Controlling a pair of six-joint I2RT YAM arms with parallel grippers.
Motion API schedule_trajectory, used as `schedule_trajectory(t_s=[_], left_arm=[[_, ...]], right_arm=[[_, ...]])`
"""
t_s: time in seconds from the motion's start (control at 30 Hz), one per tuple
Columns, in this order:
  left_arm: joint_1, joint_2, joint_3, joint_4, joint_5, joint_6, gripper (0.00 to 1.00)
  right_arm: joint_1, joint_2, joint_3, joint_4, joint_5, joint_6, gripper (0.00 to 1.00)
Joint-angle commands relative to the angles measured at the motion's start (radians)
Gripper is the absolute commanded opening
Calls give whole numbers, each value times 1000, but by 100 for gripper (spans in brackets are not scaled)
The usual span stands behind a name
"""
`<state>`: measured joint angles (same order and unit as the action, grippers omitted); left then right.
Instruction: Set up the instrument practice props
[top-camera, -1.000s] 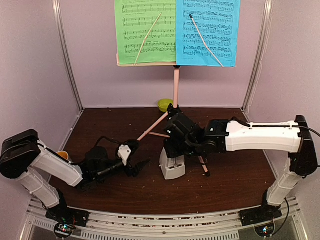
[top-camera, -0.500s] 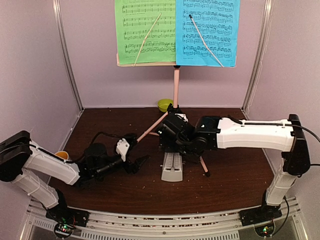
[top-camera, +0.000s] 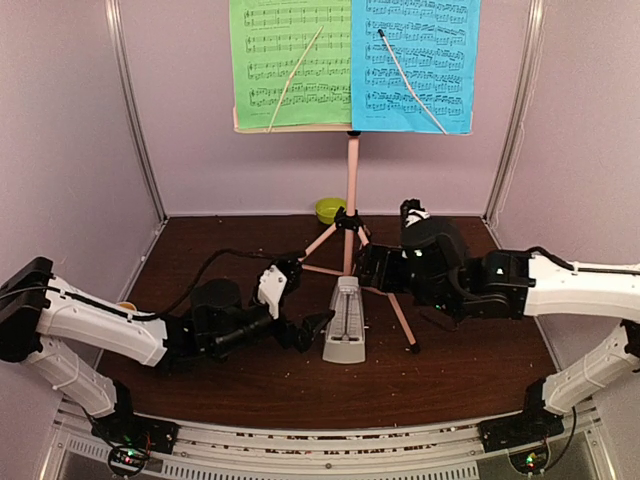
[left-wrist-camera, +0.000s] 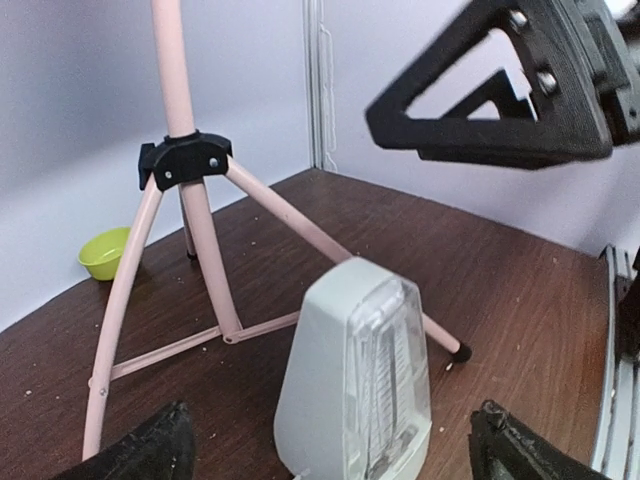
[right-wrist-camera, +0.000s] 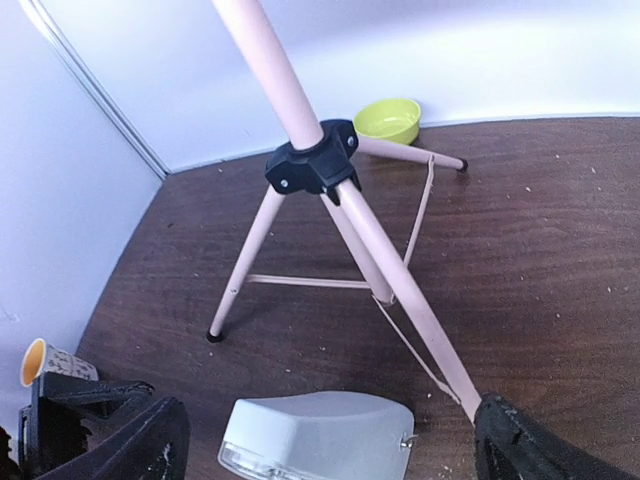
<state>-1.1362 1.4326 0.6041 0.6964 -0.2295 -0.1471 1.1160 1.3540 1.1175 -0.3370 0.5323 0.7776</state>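
The pink tripod music stand (top-camera: 351, 170) stands at the back middle, with the green sheet (top-camera: 290, 62) and the blue sheet (top-camera: 415, 62) on its desk. The pale pyramid metronome (top-camera: 345, 325) stands upright on the table in front of the tripod legs. It also shows in the left wrist view (left-wrist-camera: 355, 380) and the right wrist view (right-wrist-camera: 315, 435). My left gripper (top-camera: 310, 328) is open just left of the metronome, not touching it; its fingertips (left-wrist-camera: 140, 455) flank it. My right gripper (top-camera: 368, 268) is open and empty behind and right of the metronome.
A lime-green bowl (top-camera: 330, 210) sits at the back wall behind the stand. A white mug with an orange inside (right-wrist-camera: 45, 362) is at the far left, behind my left arm. The stand's legs (right-wrist-camera: 400, 290) spread across the middle of the brown table (top-camera: 470, 350).
My right gripper has left the metronome and drawn back to the right. My left gripper has moved right, up close to the metronome, which now stands free.
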Motion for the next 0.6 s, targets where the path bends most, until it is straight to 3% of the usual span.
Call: schedule_trajectory(t_s=[0.0, 0.13, 0.27, 0.4, 0.57], left_arm=[[-15, 52, 39, 85, -93, -173, 98], [-61, 115, 93, 92, -156, -174, 98], [-95, 178, 258, -156, -293, -224, 98], [-111, 207, 263, -81, -302, -202, 98], [-112, 272, 362, -166, -338, -219, 98]], right_arm=[[-69, -148, -215, 354, -138, -169, 100], [-137, -248, -348, 424, -180, -184, 100], [-193, -321, -414, 448, -222, -205, 100], [-209, -367, -452, 455, -222, -228, 100], [-226, -384, -470, 440, -209, -220, 100]])
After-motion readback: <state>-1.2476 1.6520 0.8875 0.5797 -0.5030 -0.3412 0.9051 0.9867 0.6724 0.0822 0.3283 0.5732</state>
